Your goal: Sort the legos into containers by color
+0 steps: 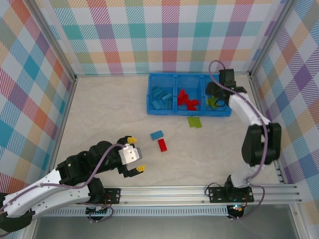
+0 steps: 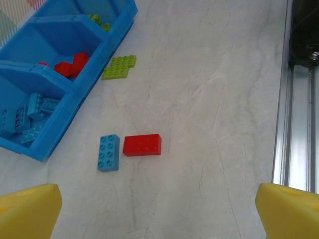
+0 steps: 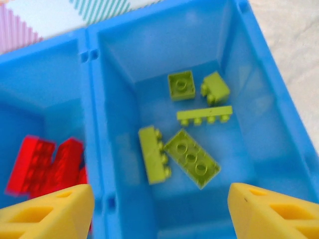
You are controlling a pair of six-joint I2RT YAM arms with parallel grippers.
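The blue tray (image 1: 151,102) of containers stands at the back right. Its left compartment holds blue legos (image 1: 162,97), the middle one red legos (image 1: 187,99), the right one lime green legos (image 3: 192,158). My right gripper (image 3: 162,214) hangs open over the green compartment with nothing between its fingers. Four legos lie loose on the table: a blue brick (image 2: 108,153) beside a red brick (image 2: 142,145), and two green pieces (image 2: 119,67) close to the tray's front wall. My left gripper (image 2: 159,214) is wide open and holds nothing, high over the table short of the blue and red bricks.
A metal rail (image 1: 199,191) runs along the near edge, also at the right of the left wrist view (image 2: 289,99). Checked walls enclose the table on three sides. Bare tabletop (image 1: 99,114) lies left of the tray.
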